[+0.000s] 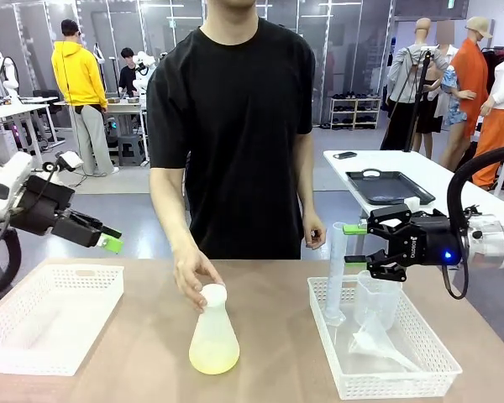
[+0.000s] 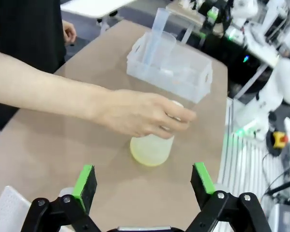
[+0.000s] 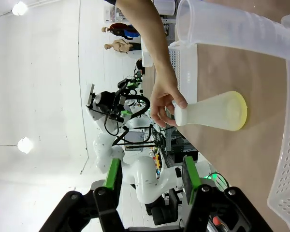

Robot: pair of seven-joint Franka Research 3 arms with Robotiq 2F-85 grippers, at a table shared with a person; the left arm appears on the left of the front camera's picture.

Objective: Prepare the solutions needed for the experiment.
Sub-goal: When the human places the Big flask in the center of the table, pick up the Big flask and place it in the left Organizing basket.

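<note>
Getting the mix ready.
By the counter (image 1: 277,336), left fingers (image 2: 85,183) and right fingers (image 3: 112,179) stood apart, empty. A person's hand (image 1: 193,273) held the flask (image 1: 213,332) top. The yellow solutions (image 1: 214,359) in its bottom looked light, sloshy; the thin neck seemed best to grab.

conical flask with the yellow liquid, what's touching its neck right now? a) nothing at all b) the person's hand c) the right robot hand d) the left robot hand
b: the person's hand is closed over the neck of the flask, while the left robot hand and the right robot hand both hang open off to the sides, clear of it.
</note>
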